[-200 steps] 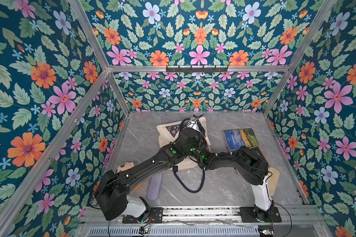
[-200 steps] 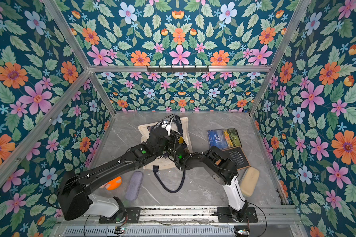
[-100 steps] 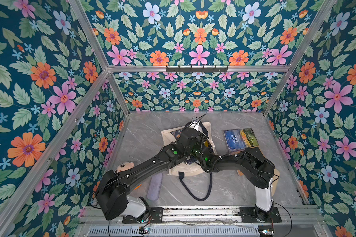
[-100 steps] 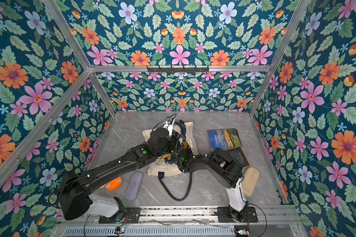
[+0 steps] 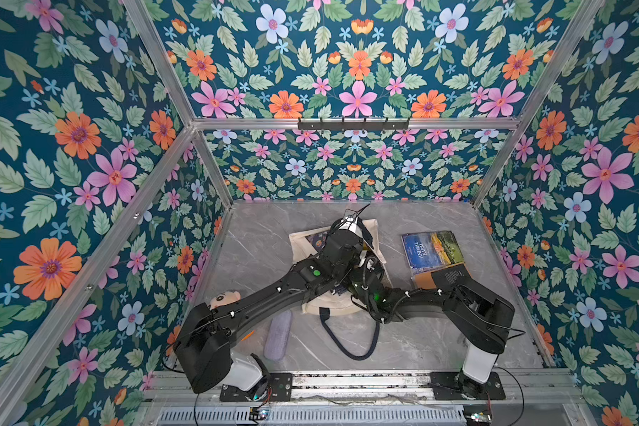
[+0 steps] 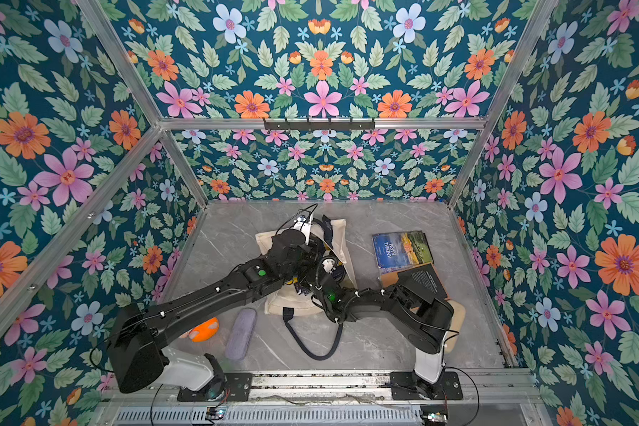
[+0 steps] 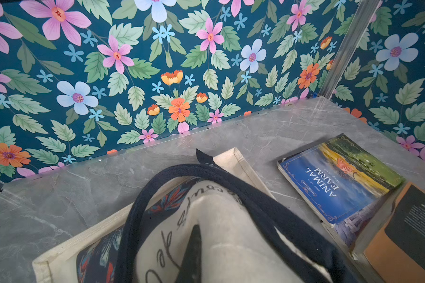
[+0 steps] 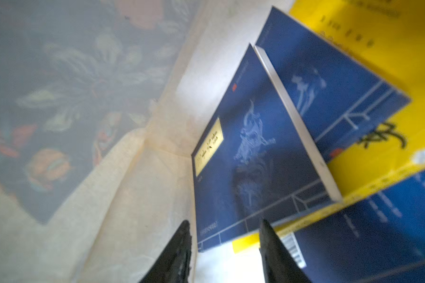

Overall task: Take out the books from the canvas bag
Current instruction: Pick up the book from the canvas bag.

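The right end effector [image 8: 225,221] is seen inside the cream canvas tote bag [image 5: 305,250]. Its jaws are parted to a moderate gap, and the lower corner of a dark navy paperback with a yellow title label [image 8: 250,152] lies between them; a firm grip cannot be confirmed. Behind that book a second navy paperback [image 8: 329,93] and a bright yellow one [image 8: 383,63] are leaned, so at least three books are judged to be in the bag. The left end effector [image 7: 194,245] is closed on the bag's upper canvas, apparently so that the mouth is held raised for access. In both top views the bag is found at the centre of the frame on the grey marbled surface [image 5: 259,239]. Right of centre, a landscape-cover "Animal Farm" paperback [image 5: 430,250] and a black-and-orange book [image 5: 441,276] are laid outside it, just beside each other.
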### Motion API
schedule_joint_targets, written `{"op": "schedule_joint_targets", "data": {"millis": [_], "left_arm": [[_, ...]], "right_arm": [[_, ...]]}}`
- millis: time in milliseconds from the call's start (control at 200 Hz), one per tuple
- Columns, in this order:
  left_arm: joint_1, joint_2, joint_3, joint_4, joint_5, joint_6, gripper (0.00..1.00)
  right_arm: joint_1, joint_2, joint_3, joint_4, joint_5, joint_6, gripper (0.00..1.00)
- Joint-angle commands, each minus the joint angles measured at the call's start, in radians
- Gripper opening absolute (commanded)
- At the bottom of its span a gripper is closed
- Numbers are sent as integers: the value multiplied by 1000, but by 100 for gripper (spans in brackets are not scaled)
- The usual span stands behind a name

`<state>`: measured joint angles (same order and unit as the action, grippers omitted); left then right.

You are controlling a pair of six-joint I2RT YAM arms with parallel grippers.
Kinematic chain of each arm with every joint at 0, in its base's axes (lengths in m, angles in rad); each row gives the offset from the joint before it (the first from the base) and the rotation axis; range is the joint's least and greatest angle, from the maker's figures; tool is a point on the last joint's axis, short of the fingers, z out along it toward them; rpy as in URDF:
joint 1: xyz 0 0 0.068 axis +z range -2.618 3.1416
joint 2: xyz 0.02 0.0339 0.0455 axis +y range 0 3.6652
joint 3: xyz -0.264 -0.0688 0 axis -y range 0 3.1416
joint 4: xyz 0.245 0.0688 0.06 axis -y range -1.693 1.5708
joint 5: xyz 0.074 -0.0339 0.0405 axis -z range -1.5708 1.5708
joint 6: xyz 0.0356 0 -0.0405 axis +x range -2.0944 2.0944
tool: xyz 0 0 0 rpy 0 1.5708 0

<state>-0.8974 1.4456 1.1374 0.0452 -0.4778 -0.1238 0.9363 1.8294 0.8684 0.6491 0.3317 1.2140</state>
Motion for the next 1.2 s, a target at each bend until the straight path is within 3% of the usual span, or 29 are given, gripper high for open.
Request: {"op": "schedule_joint_targets", "data": {"millis": [0,535,700,1195], "left_arm": [[2,-2,8,36,-36,-13,0],[3,4,9,30,-29,-16,0],[3,7,11,28,-23,-17,0],[3,17,15,20,2,-19,0]], "right_arm": [[-4,26,2,26,-3,44,40],[-26,143,120,-20,-23,85,38],[-64,185,151,-10,-55,96,31],[-80,200,277,-33,-26,-42,27]]}}
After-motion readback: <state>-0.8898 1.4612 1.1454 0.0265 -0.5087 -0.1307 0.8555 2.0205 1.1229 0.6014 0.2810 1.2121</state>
